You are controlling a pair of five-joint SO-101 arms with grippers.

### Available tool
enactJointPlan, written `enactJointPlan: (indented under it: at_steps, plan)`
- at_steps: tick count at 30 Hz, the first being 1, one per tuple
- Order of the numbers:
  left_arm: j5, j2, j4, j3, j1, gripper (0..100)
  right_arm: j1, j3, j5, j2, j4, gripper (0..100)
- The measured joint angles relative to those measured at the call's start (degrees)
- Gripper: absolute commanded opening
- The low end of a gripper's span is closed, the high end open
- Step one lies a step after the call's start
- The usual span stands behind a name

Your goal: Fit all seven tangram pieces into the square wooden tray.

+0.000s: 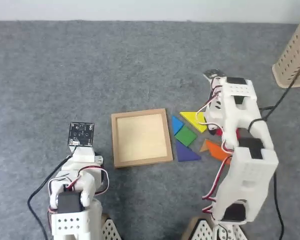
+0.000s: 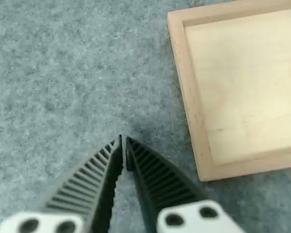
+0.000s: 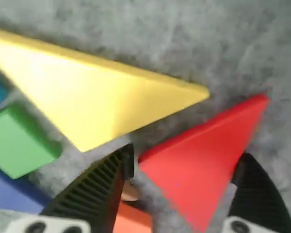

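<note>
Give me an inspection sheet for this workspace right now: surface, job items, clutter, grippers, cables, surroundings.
Surface: grey mat.
Job's things: square wooden tray holds no pieces; yellow triangle, blue piece, green square, purple triangle, orange piece and red triangle lie on the mat beside it.
Clutter: perforated beige bin at the far edge.
Grippers: left gripper, jaws shut, over the mat beside the tray; right gripper, jaws open either side of the red triangle.
Cables: black cables beside each arm; red and white wires on both arms.
Surroundings: pale wall beyond the mat.
</note>
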Motion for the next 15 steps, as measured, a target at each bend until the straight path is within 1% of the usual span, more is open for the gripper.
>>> enactJointPlan:
  at_steps: [3,9,15]
  plan:
    - [0.0,0.0,0.0,0.0,0.0,1,0.7,-1.0,-0.1,1.2,0.1,31.0]
    - [0.0,0.0,0.0,0.0,0.0,1,0.9,-1.1,-0.1,1.5,0.1,25.8]
    - [0.0,0.0,0.0,0.0,0.0,1,2.0,-1.8,-0.2,1.5,0.0,17.7]
